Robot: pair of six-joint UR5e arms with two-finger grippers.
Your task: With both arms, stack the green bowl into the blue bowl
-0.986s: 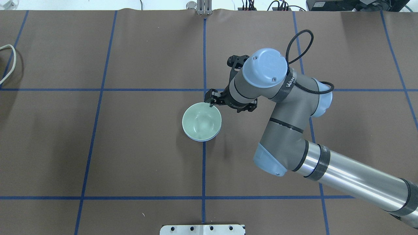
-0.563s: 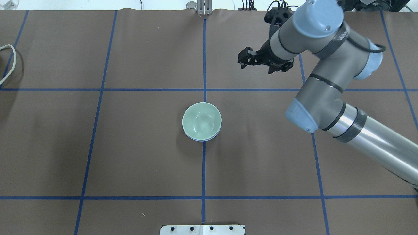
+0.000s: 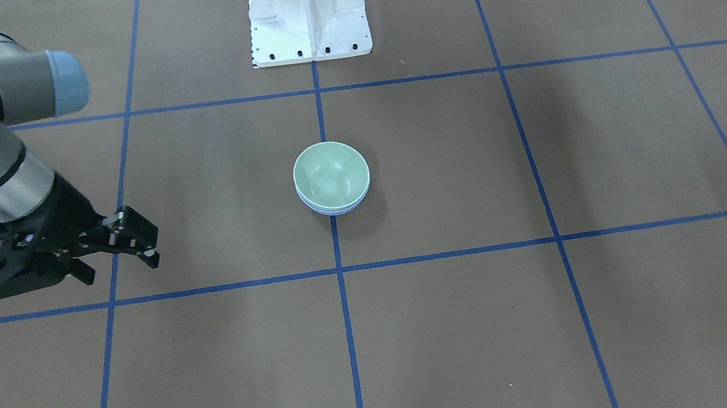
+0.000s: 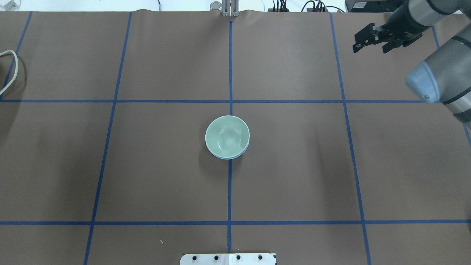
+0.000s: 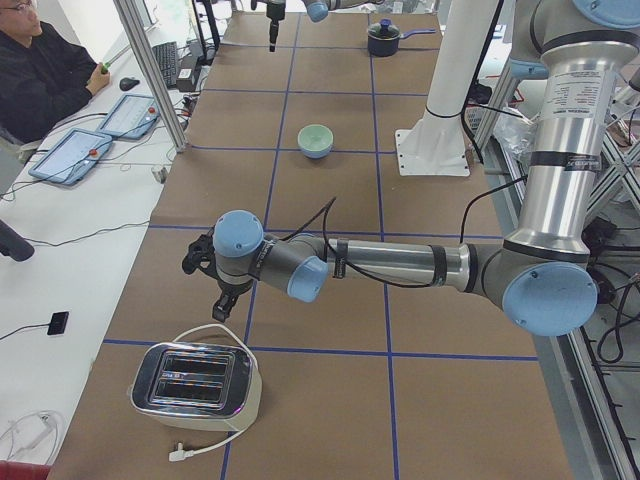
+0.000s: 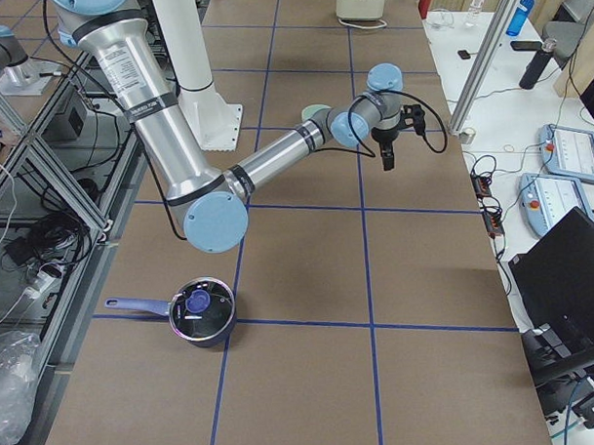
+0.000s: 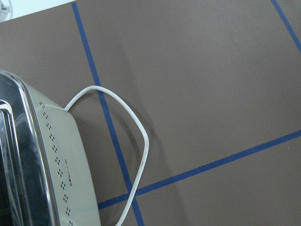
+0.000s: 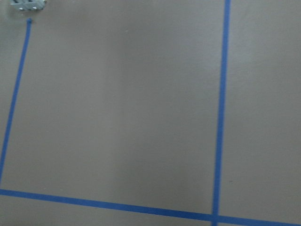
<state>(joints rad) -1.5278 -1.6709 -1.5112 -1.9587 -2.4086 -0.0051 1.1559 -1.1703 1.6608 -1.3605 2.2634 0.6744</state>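
Observation:
The green bowl sits nested inside the blue bowl at the table's centre, with only a thin blue rim showing beneath it. Both also show in the front view, the green bowl in the blue bowl. My right gripper is open and empty, raised far to the back right, well away from the bowls; it also shows in the front view. My left gripper shows only in the exterior left view, hanging above a toaster; I cannot tell whether it is open or shut.
A silver toaster with a white cable stands at the table's left end. The cable loop reaches the overhead view's left edge. A dark pot with a lid stands at the right end. The white pedestal is at the robot's side.
My right gripper has left the green bowl's rim and moved up and away to the far back right. The nested bowls have not moved.

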